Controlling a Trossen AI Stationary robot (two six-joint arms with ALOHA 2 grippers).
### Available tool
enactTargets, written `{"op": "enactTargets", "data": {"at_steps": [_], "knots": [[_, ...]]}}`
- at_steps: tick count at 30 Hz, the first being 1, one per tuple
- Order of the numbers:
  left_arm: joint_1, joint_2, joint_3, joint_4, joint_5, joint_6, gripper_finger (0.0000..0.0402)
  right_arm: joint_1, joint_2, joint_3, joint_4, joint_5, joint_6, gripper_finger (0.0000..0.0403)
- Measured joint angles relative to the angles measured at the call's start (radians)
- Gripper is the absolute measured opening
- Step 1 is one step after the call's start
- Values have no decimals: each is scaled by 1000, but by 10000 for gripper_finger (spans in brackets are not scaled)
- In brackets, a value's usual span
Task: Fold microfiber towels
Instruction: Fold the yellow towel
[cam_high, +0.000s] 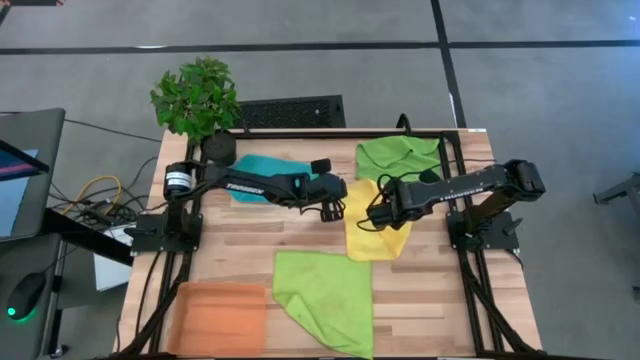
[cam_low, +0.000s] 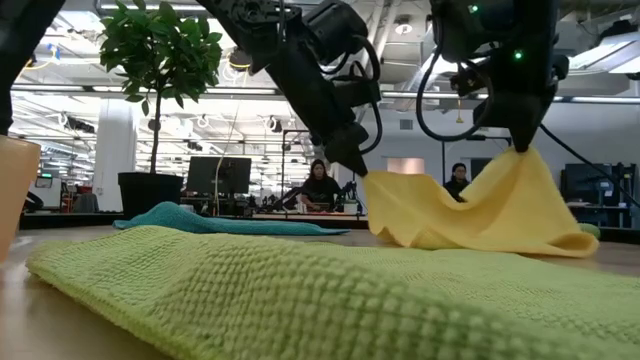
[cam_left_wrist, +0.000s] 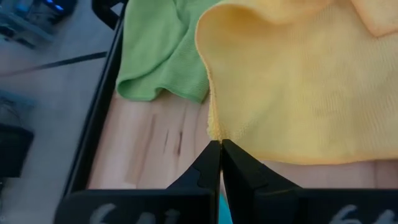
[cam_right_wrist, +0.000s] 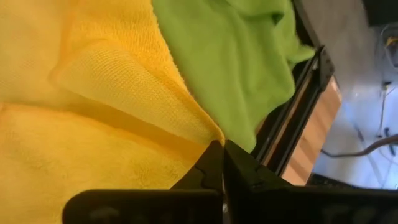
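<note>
A yellow microfiber towel (cam_high: 375, 245) lies right of the table's middle, with two points raised. My left gripper (cam_high: 343, 204) is shut on its left edge and my right gripper (cam_high: 380, 214) is shut on it farther right. A lime green towel (cam_high: 325, 295) lies spread flat at the near middle. A second green towel (cam_high: 400, 155) lies crumpled at the far right. A teal towel (cam_high: 262, 168) lies at the far left, partly under my left arm. My left gripper pinches the yellow towel's hemmed edge (cam_left_wrist: 214, 132) between its two fingertips, slanting down from the table's left. That edge is lifted (cam_low: 368, 180) and the cloth sags away from it. My right gripper pinches a corner fold of the yellow towel (cam_right_wrist: 208, 134) between its fingertips, from above, pointing steeply down. The cloth rises to a peak (cam_low: 520, 155) at the fingers and drapes down, its lower part (cam_low: 480, 240) resting on the table.
An orange tray (cam_high: 222, 315) lies at the near left corner. A potted plant (cam_high: 197, 100) stands at the far left corner. A black frame rail (cam_high: 450, 170) runs along the table's right side. Bare wood (cam_high: 240, 235) shows between the teal towel and the tray.
</note>
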Motion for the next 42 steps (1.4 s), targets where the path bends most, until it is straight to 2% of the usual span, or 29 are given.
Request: {"op": "enactTargets", "data": {"at_steps": [5,13,19,23,30,38,42], "knots": [[-11,0,0,1,-8,0,0,-6,0,0,48,-11,-49,21],[-12,0,0,1,-8,-5,0,-32,0,0,156,-35,-214,55],[-11,0,0,-2,-10,18,0,-43,0,0,169,-35,-215,95],[-1,-15,0,-14,-11,19,0,-47,0,0,175,-42,-156,119],[20,-67,1,-58,-10,40,0,23,0,0,292,-60,-291,128],[24,-114,1,-70,-10,126,0,67,-11,0,358,21,-319,121],[24,-137,1,-93,-9,167,0,78,-11,0,403,87,-430,121]]}}
